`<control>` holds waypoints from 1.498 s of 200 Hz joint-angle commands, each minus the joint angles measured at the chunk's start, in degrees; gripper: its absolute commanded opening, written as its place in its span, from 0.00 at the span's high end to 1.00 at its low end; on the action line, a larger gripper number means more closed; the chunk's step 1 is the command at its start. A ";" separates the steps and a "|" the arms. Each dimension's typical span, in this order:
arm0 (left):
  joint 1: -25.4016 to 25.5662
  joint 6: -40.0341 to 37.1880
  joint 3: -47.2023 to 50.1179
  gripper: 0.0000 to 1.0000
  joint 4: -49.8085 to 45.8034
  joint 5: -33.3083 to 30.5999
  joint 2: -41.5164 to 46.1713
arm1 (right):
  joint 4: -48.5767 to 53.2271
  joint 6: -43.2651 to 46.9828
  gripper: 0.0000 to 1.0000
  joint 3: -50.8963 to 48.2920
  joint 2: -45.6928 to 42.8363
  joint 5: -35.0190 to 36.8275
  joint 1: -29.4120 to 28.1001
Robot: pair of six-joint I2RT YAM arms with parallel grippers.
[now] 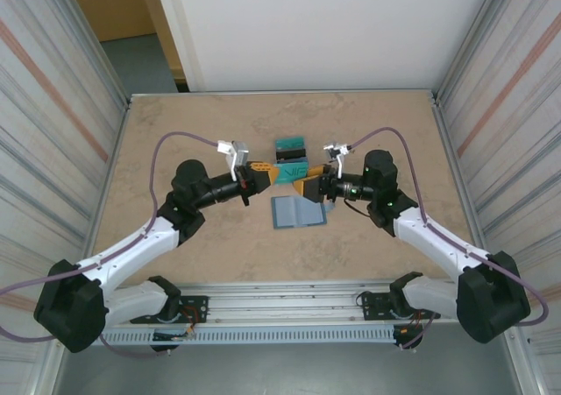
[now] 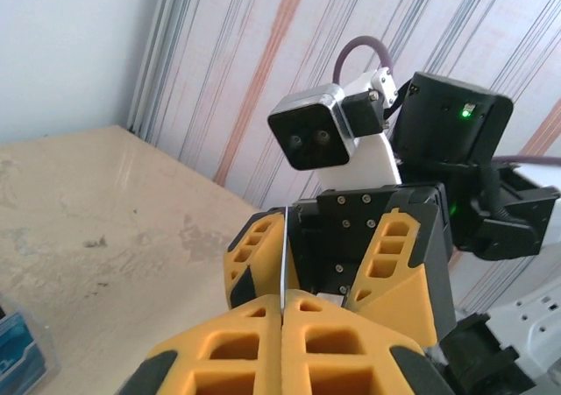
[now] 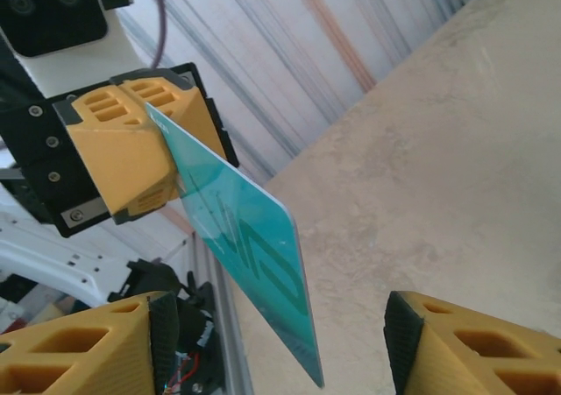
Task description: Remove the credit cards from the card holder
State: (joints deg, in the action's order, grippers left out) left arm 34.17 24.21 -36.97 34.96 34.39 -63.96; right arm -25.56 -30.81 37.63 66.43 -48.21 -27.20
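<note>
**Left gripper pinches 1 teal card; right gripper stands open around it**

The left gripper [image 3: 175,163] is closed tight on 1 teal card [image 3: 254,246]. Its 2 yellow fingers meet with no gap except the card's thickness, and they clamp one short end. From the left wrist camera the card shows edge-on, as a thin line rising from the seam between the fingers. From the right wrist camera its broad face slants down and away from the fingers, clear of the table, and bears a darker teal line pattern.

The right gripper [image 1: 304,187] faces the left one at close range above the middle of the table [image 1: 193,115]. Its jaws are wide apart and hold nothing. The free end of the card hangs in the gap between its 2 fingers and touches neither of them.

The card holder [image 1: 296,212] lies on the table just on the near side of the 2 grippers. It is spread open flat with its paler grey-blue inner faces up, and nothing grips it.

A small pile of cards [image 1: 290,149], teal and black, rests on the table just beyond the grippers, apart from the holder.
</note>
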 commanded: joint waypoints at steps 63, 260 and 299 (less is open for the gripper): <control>-0.99 1.16 -1.77 0.88 -3.24 2.42 0.17 | 3.14 3.55 0.94 5.66 -2.07 -4.77 -0.57; 1.27 -40.76 -35.61 0.95 -60.57 14.91 -15.69 | 37.59 23.16 0.99 15.99 -2.55 -4.19 -1.61; 0.68 -45.28 -35.30 1.00 -57.84 12.59 -16.77 | 38.48 23.37 0.64 15.31 -3.30 1.51 -1.08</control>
State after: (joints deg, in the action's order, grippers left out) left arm 35.38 -16.47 -70.94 -24.58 48.99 -79.55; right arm 11.64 -8.47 51.64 63.94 -49.47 -28.16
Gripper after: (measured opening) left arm 0.060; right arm 0.188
